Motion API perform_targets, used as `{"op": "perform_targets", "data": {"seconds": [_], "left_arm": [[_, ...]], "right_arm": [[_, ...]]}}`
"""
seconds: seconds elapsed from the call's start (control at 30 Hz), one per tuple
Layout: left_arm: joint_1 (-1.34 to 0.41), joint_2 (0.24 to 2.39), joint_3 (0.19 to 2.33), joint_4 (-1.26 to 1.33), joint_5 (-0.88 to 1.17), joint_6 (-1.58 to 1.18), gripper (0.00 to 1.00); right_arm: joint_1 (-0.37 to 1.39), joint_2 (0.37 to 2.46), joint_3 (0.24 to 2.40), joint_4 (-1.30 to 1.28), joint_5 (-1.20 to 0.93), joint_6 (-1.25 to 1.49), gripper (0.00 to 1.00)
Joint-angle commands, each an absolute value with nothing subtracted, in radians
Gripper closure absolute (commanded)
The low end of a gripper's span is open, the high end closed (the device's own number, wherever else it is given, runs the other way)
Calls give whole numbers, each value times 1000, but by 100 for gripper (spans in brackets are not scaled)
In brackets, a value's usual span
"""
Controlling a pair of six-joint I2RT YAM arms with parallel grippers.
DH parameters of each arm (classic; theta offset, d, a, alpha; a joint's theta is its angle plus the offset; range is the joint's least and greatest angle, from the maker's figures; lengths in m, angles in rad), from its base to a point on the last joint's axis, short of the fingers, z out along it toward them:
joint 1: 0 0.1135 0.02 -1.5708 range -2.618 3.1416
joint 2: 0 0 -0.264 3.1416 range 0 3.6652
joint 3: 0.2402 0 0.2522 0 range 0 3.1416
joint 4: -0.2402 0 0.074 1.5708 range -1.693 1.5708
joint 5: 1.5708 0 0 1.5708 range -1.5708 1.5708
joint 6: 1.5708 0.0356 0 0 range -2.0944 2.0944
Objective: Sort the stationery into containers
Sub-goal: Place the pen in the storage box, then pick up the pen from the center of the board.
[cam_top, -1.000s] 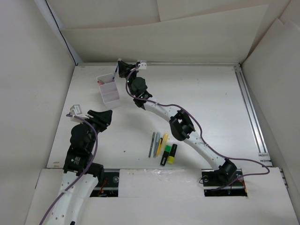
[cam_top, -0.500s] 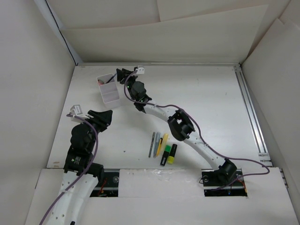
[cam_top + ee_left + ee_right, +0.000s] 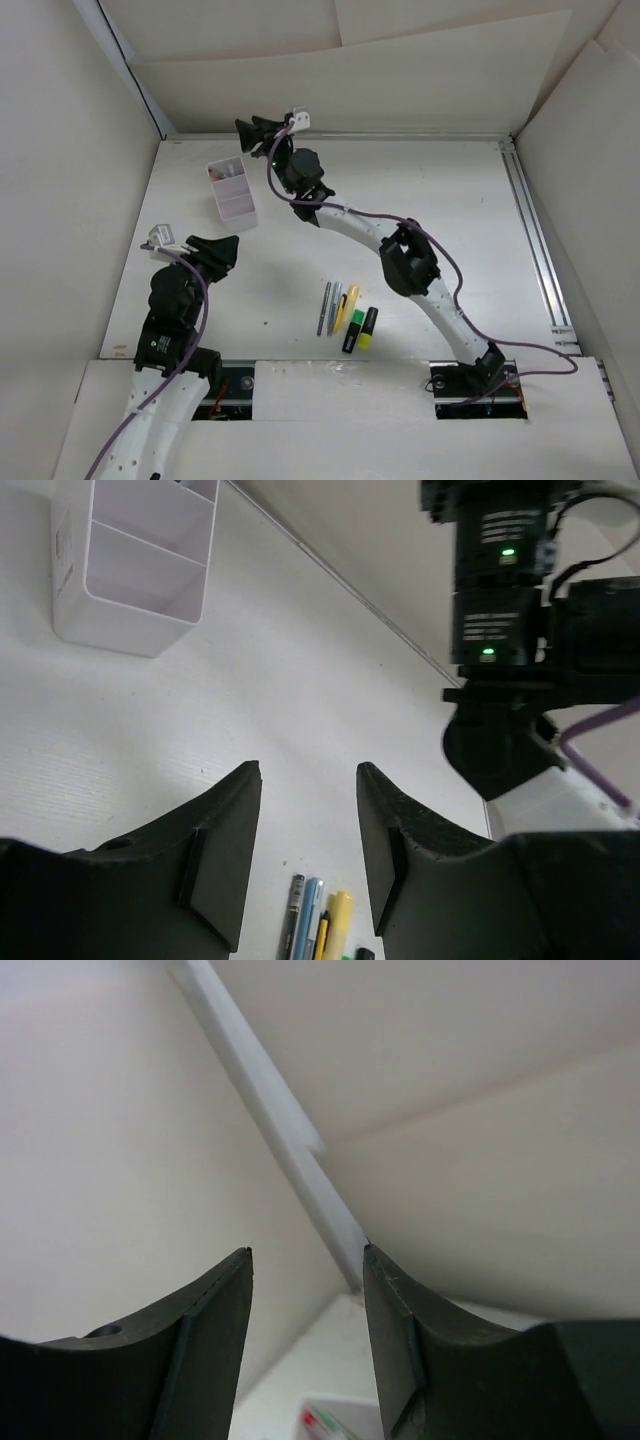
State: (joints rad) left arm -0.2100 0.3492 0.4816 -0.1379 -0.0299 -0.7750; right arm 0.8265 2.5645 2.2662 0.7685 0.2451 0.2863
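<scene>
The white three-compartment box stands at the back left, with pen ends showing red in its far compartment. My right gripper is open and empty, raised above and behind the box, facing the back corner; the box's corner shows at the bottom of its wrist view. A grey pen, a blue pen, a yellow pen, a green highlighter and a yellow highlighter lie together on the table near the front. My left gripper is open and empty, between the box and the pens.
The right arm stretches diagonally over the table from front right to back left, passing above and behind the pens. White walls enclose the table on the left, back and right. A metal rail runs along the right edge.
My right gripper held a blue pen over the box, dipped to the box, let it go, then rose toward the back wall, empty. The left arm has not moved.
</scene>
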Motion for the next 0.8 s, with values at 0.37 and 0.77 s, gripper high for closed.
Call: {"op": "perform_targets", "data": {"seconds": [0.37,0.77], "left_arm": [[-215,513,557,-141,70,-686,69],[-564,1116,625,56,28,-655,90]], "right_arm": [[830,1847,1588,611,259,311,79],[831,1129,959,120,449,459,100]]}}
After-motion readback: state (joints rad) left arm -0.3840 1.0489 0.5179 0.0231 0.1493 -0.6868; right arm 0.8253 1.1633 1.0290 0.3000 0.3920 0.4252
